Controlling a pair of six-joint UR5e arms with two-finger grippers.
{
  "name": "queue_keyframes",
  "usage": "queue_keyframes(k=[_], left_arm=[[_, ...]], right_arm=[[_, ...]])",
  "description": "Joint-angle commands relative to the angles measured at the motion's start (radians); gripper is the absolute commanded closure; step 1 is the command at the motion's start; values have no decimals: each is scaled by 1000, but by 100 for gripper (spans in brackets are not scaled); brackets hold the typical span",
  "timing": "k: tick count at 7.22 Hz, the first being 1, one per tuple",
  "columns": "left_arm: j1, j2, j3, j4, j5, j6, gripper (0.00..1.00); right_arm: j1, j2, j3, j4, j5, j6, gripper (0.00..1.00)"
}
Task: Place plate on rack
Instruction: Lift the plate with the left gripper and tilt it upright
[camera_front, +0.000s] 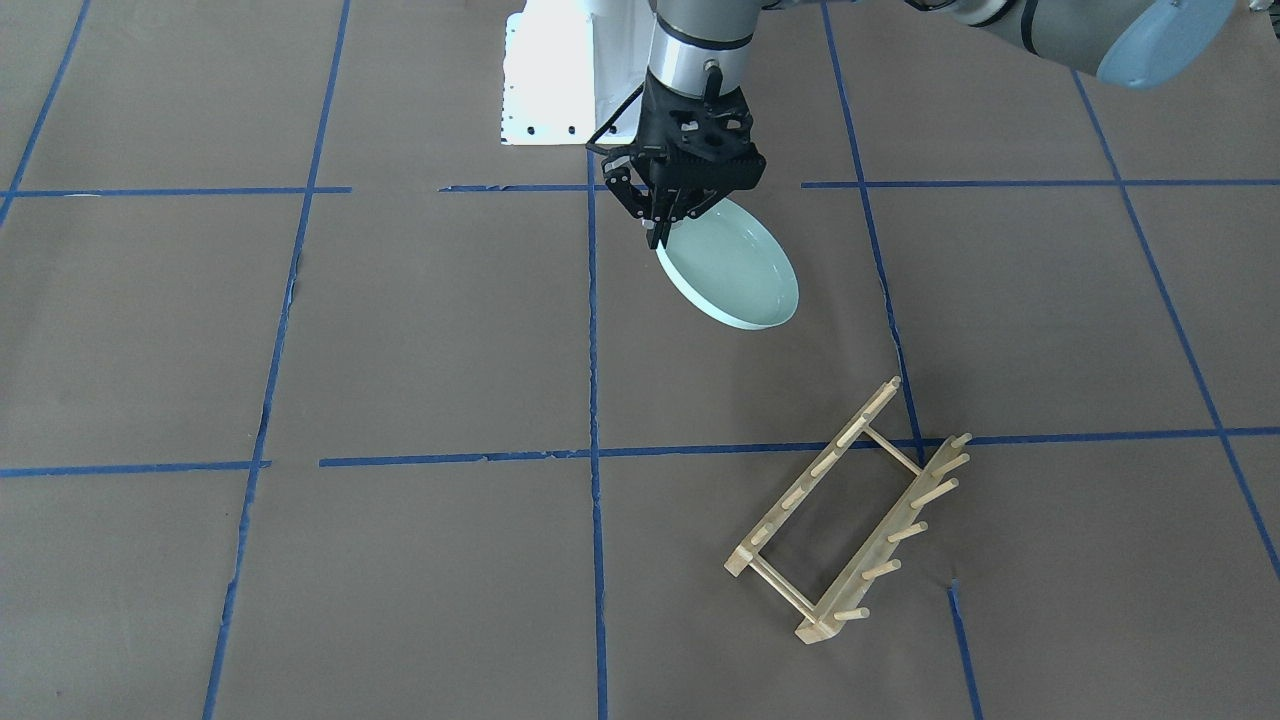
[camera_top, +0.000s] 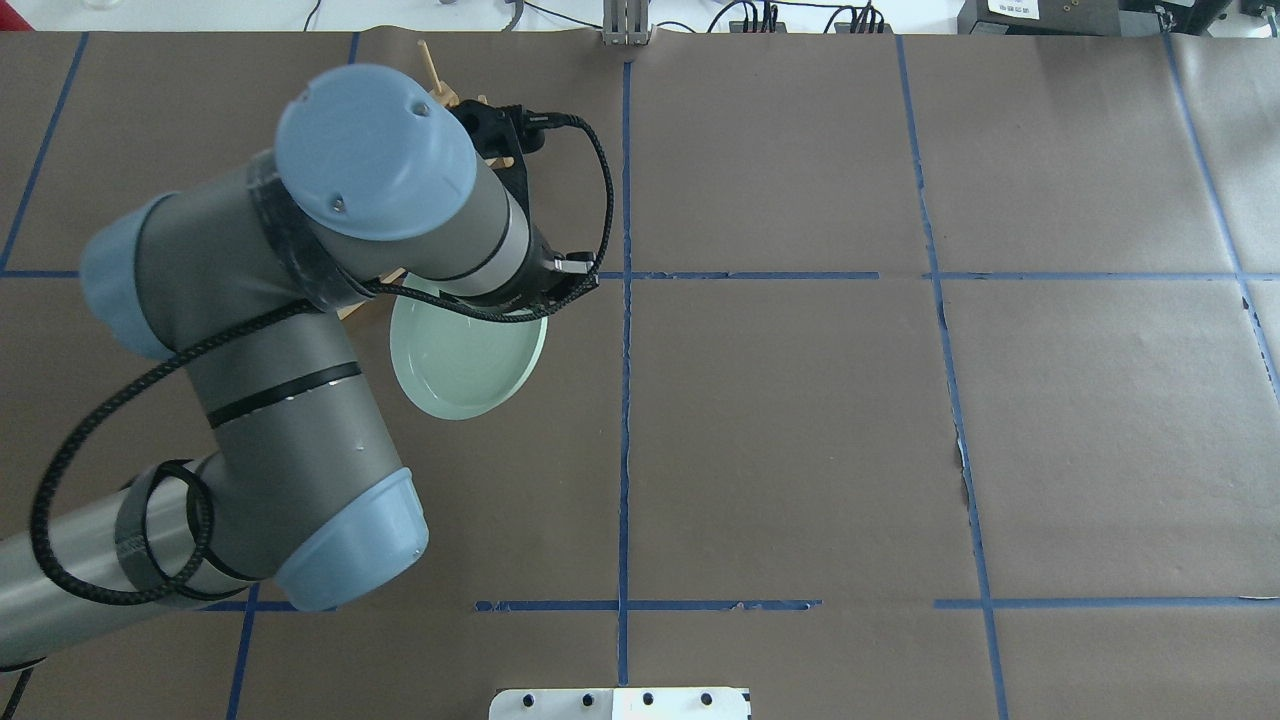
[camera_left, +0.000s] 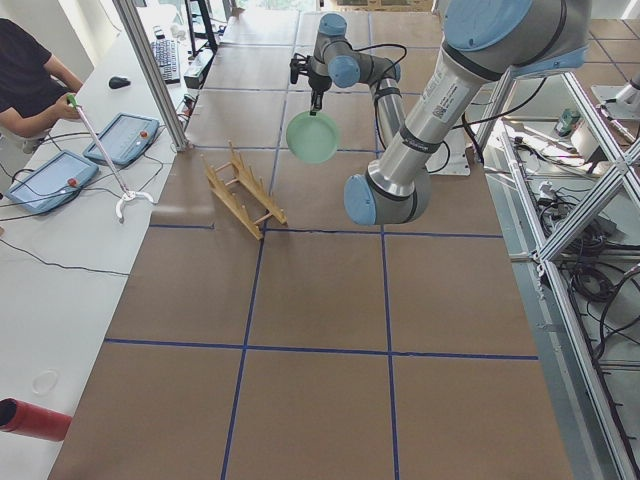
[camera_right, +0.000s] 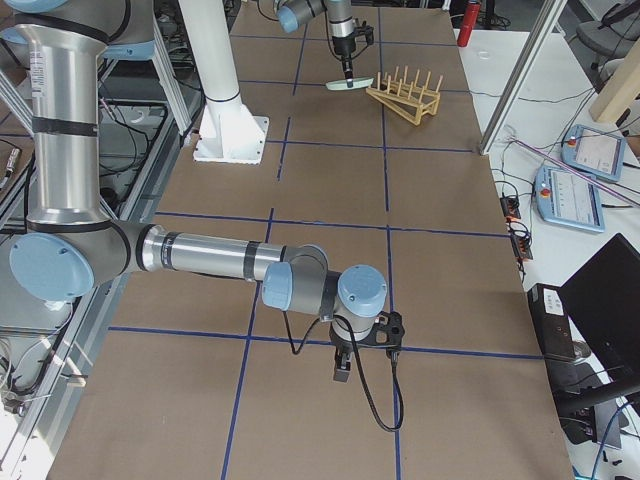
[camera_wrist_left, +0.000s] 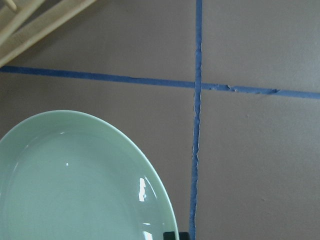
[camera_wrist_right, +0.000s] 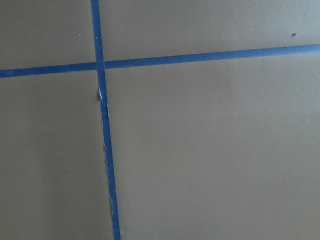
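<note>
our left hand (camera_front: 660, 232) clamps the plate (camera_front: 738, 268) by its rim, tilted above the bench (camera_front: 400, 340), apart from the rack (camera_front: 850, 520). our right hand (camera_right: 342, 370) is empty; we cannot tell whether it is open or shut.

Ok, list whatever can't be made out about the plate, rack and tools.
- The rack: overhead view, the left arm covers all but small bits.
- The plate: left wrist view, cut by left and bottom edges.
- Left tool: overhead view, hidden under that arm.
- Right tool: right side view only, out of frame in the others; can't judge open or shut.
</note>
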Motion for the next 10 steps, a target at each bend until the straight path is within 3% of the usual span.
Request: queue_keyframes(k=[1, 4, 6, 8, 10], left_arm=[[-165, -5, -101, -11, -28, -23, 100], [-337, 9, 1, -456, -51, -328, 100], [-385, 89, 81, -772, -11, -541, 100], [-384, 151, 182, -1070, 107, -686, 100], [-355, 189, 262, -1243, 269, -747, 100]], right_arm=[[0, 0, -1, 0, 0, 0, 0], [0, 0, -1, 0, 0, 0, 0], [0, 0, 0, 0, 0, 0, 0], [0, 0, 0, 0, 0, 0, 0], [0, 1, -1, 0, 0, 0, 0]])
